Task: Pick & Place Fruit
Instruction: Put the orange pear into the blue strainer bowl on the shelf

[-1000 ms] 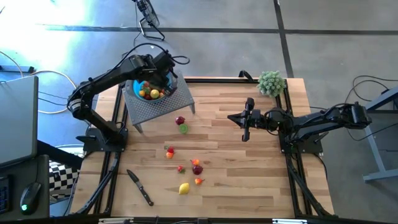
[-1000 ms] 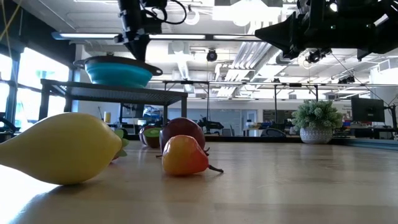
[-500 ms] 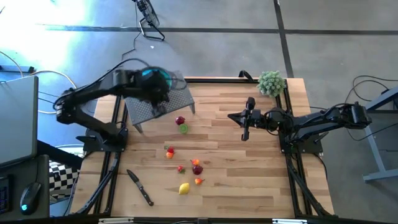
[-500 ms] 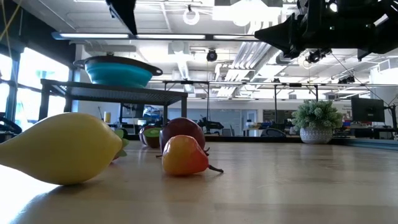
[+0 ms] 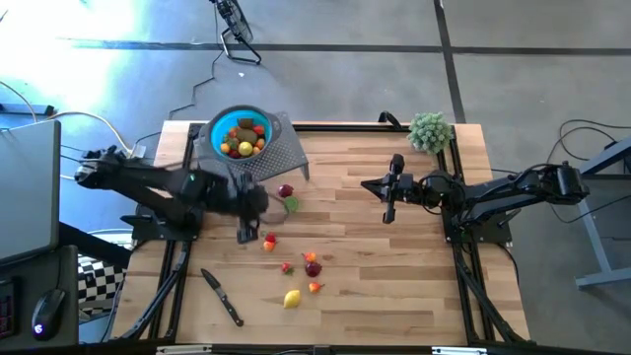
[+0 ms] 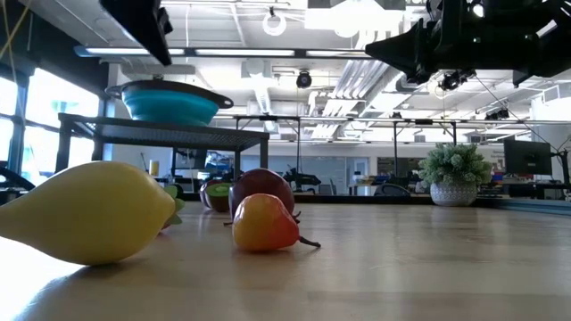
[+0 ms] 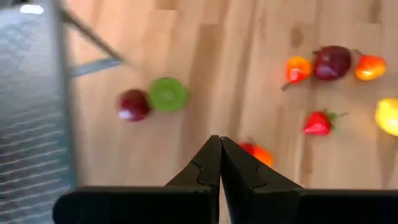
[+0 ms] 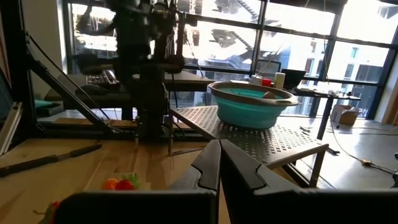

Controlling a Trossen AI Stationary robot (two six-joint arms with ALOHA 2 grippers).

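teal bowl [image 5: 238, 135] (on mesh stand [image 5: 279, 159]) holds several fruits [image 5: 241, 144].

- High view looks straight down on the whole light wooden slatted table [image 5: 394, 296].
- Low view sits at tabletop height, close to a yellow toy lemon [image 6: 89, 212].
- Both wrist views face that table.

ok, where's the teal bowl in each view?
High view: teal bowl on the perforated metal stand, upper left.
Low view: upper left, on the stand.
Left wrist view: not in it; only the stand's edge shows.
Right wrist view: centre right.
Shared landmark: the stand.
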